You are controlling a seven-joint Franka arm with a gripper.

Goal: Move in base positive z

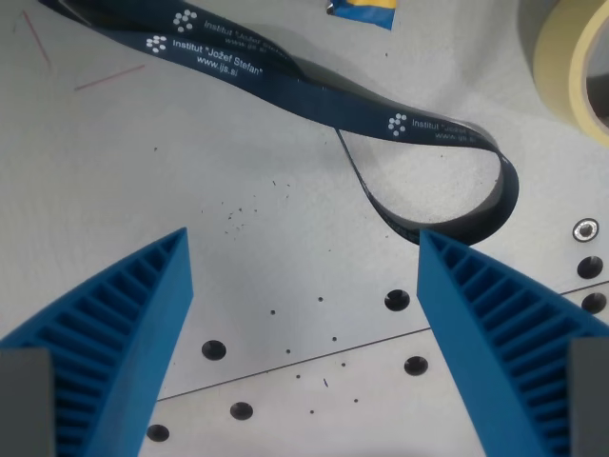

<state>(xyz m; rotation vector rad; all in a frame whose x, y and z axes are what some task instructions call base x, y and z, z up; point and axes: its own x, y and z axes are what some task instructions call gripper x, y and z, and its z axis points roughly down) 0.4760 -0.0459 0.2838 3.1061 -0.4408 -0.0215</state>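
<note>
My gripper (pixel 304 249) is open and empty, its two blue ribbed fingers (pixel 133 324) reaching up from the bottom corners of the wrist view over a grey table. A dark blue lanyard (pixel 314 95) printed "Institut Jožef Stefan" lies on the table, running from the top left and curling into a loop (pixel 447 181) just above the right fingertip. Nothing sits between the fingers.
A roll of cream masking tape (pixel 576 62) lies at the top right. A blue and yellow wrapper (pixel 363 9) is at the top edge. The grey table (pixel 143 162) has bolt holes (pixel 397 301) and a plate seam between and below the fingers, and a screw (pixel 585 229) at right.
</note>
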